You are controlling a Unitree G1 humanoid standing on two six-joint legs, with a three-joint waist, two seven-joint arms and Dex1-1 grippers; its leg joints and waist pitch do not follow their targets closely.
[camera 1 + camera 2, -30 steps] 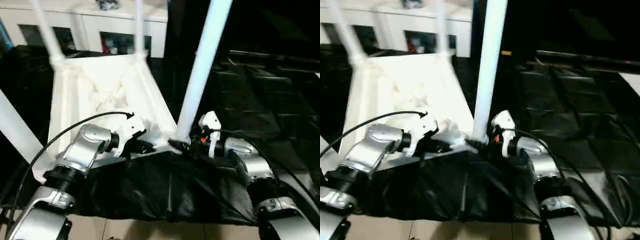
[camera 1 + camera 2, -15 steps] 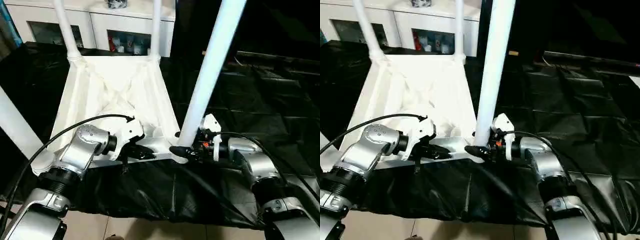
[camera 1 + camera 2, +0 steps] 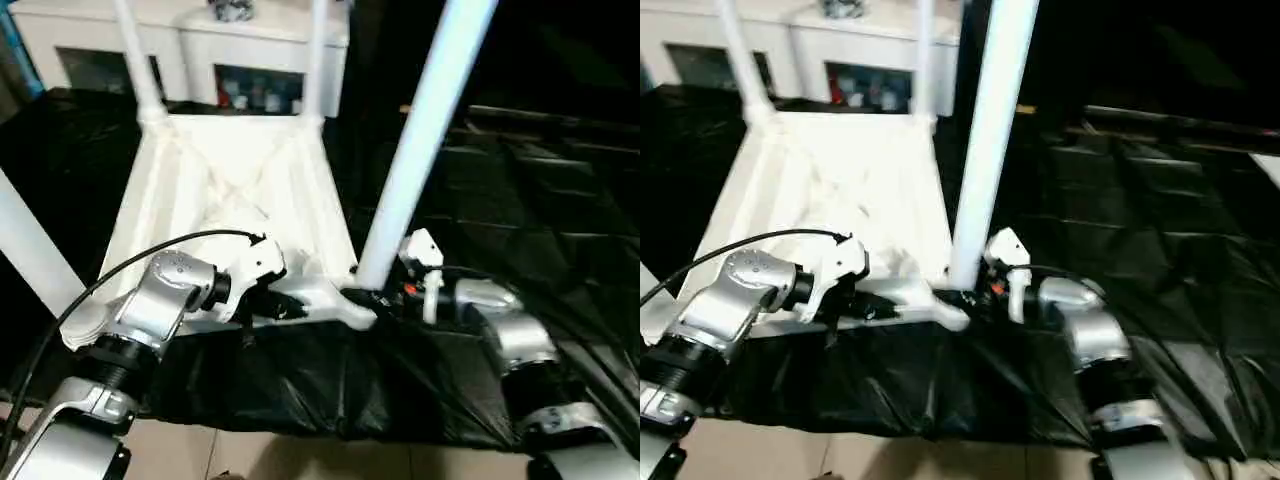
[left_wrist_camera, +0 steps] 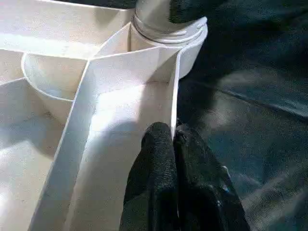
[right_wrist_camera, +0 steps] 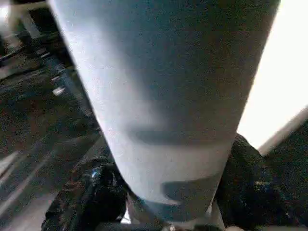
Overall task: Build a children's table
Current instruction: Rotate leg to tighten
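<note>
The children's table lies upside down on a black sheet, its white ribbed underside (image 3: 230, 190) facing up. Legs stand in its corner sockets. The near right leg (image 3: 415, 150) rises tall in front of me. My left gripper (image 3: 290, 305) is at the near edge, and its black fingers (image 4: 159, 154) are shut on the thin rim wall (image 4: 174, 96) beside the near right socket. My right gripper (image 3: 372, 297) is at the base of that leg. One black finger (image 5: 101, 192) presses against each side of the tube (image 5: 163, 86).
A white cabinet with glass doors (image 3: 240, 50) stands behind the table. The black sheet (image 3: 520, 180) covers the ground to the right and in front. A strip of pale floor (image 3: 300, 455) shows at the near edge. The near left leg (image 3: 30, 250) slants up past my left arm.
My right gripper's fingers have closed in from wide apart onto the base of the near right leg. The left gripper has kept its grip. The camera has shifted slightly.
</note>
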